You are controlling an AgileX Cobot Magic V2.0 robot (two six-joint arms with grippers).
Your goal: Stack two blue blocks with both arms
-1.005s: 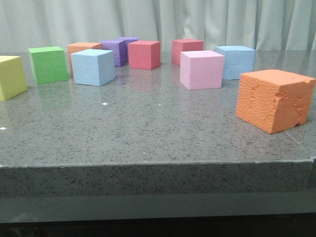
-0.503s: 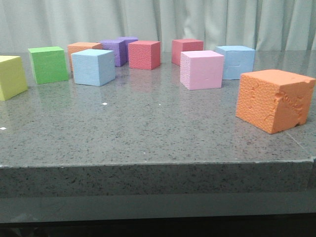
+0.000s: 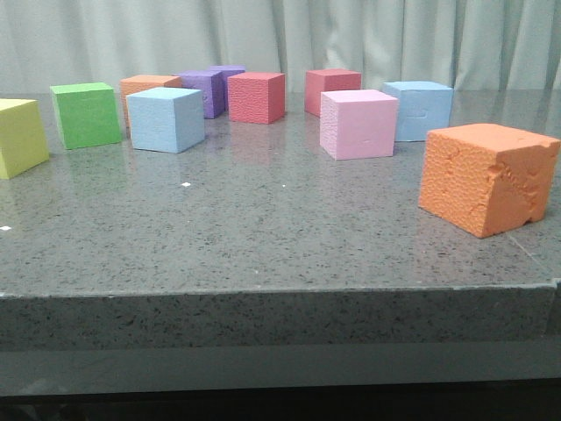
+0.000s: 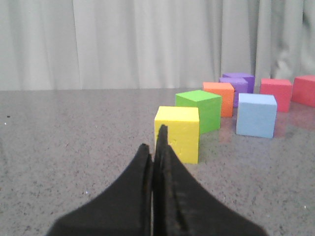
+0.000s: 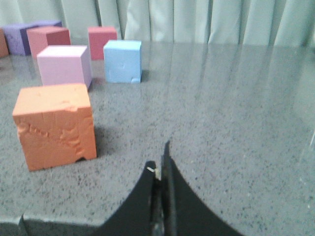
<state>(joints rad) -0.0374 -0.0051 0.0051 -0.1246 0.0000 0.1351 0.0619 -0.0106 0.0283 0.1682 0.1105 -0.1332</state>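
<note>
Two light blue blocks rest on the grey table, far apart. One blue block sits at the back left, beside the green cube. The other blue block sits at the back right, behind the pink cube. My left gripper is shut and empty, low over the table, with the yellow cube just ahead of it. My right gripper is also shut and empty, near the table's front edge, to the right of the big orange cube. Neither gripper shows in the front view.
A large chipped orange cube stands front right. Pink, two red, purple, a smaller orange, green and yellow cubes line the back and left. A curtain hangs behind.
</note>
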